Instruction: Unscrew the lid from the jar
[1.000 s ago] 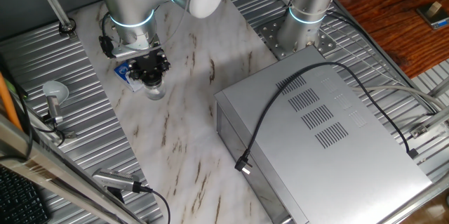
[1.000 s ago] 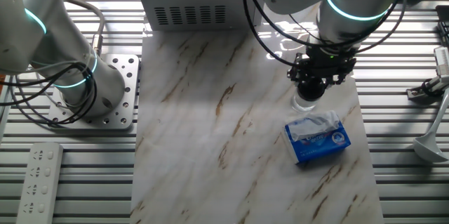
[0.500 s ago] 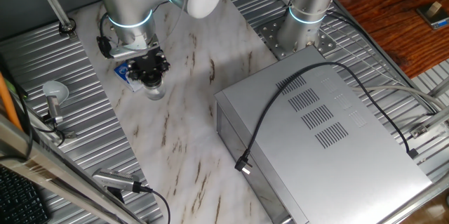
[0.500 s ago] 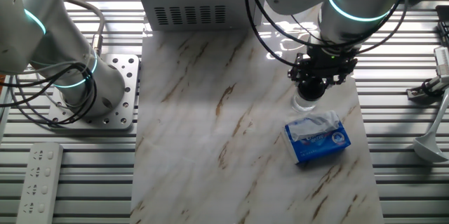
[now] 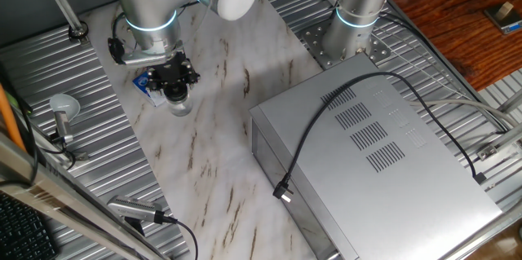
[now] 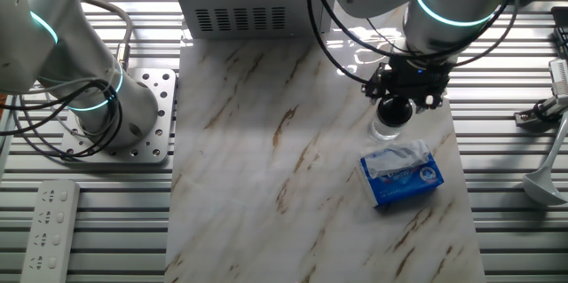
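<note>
1. i am at the twisting step. my claw [image 6: 397, 108] sits on top of the jar [image 6: 387, 130], closed around the lid [image 6: 396, 113]. i can only see a bit of the black cap under the claw, so i judge the hold from how the fingers hug it.

2. the jar stands up straight on the marble table [image 6: 266, 168]. in the other fixed view it is on the right side, just behind the blue-and-white packet [image 6: 401, 175]. in one fixed view the jar [image 5: 180, 105] is at the far left of the marble, under the claw [image 5: 174, 85].

3. i cannot tell if the lid is loose yet. nothing holds the jar down, so it may spin with the cap.

4. next i think i need to turn the wrist more with a firm grip, then lift gently to see if the cap comes free.

5. the packet is very near the jar, so i should go up, not sideways.

6. the marble is pale with brown streaks. ribbed metal sheets lie all around it.

7. a big grey metal box [image 5: 383, 158] with a black cable [image 5: 326, 121] over it sits to the right in one fixed view, well apart from the jar.

8. a second robot arm [image 6: 62, 43] stands on its base at the left in the other fixed view.
</note>
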Available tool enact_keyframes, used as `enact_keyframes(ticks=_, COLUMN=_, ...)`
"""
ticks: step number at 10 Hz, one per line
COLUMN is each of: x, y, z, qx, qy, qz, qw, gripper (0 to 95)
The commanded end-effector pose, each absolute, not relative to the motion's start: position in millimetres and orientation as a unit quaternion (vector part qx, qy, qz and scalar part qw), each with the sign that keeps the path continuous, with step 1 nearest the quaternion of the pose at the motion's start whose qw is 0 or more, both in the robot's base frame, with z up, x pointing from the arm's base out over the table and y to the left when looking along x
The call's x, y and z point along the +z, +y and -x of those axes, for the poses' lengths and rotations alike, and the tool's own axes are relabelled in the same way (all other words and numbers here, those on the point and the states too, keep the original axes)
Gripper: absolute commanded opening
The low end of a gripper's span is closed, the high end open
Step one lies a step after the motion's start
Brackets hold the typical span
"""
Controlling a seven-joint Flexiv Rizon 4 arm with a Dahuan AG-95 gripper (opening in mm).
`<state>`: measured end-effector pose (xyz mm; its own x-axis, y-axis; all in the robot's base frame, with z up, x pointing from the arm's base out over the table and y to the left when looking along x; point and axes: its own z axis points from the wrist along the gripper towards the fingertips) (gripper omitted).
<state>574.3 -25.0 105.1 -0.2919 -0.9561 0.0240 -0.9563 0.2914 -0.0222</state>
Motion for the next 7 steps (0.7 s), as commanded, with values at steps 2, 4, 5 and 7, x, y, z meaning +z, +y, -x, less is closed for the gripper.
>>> enact_keyframes(ticks=2, x=105.5, y=-25.3, z=-575.0, qx=0.011, qy=-0.904, qz=-0.428, qw=0.014, gripper=76.0)
enact_keyframes(ticks=4, x=105.8, y=-26.2, z=-574.9, qx=0.009, qy=-0.951, qz=-0.308, qw=0.018, gripper=76.0)
enact_keyframes(ticks=5, x=105.8, y=-26.2, z=-574.9, qx=0.008, qy=-0.955, qz=-0.297, qw=0.018, gripper=76.0)
enact_keyframes(ticks=7, x=105.9, y=-27.2, z=-574.8, qx=-0.001, qy=-0.984, qz=-0.177, qw=0.021, gripper=76.0)
